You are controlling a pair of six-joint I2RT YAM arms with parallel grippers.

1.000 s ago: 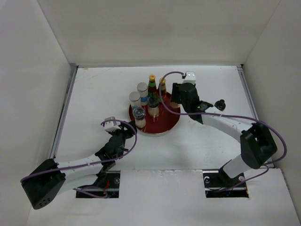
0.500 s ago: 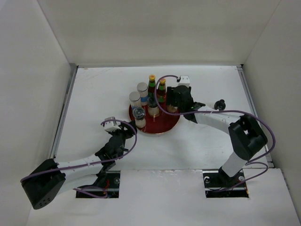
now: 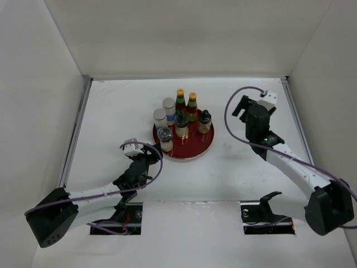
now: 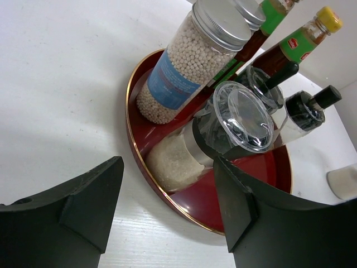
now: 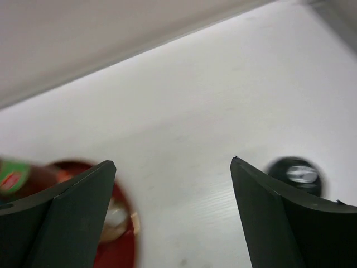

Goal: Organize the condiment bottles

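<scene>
Several condiment bottles stand on the round red tray: two red sauce bottles with yellow caps at the back, two grey-topped white shakers on the left, and black-capped ones in the middle and on the right. My right gripper is open and empty, right of the tray and apart from it. The blurred right wrist view shows a black cap on the table beside its right finger. My left gripper is open and empty just in front of the tray, facing a clear-capped grinder.
White walls close in the table on the left, back and right. A metal strip runs along the left edge. The right arm crosses the right half of the table.
My right gripper let go of a black-capped bottle, which now stands on the tray's right side, and drew back to the right and up. The left arm has not moved.
</scene>
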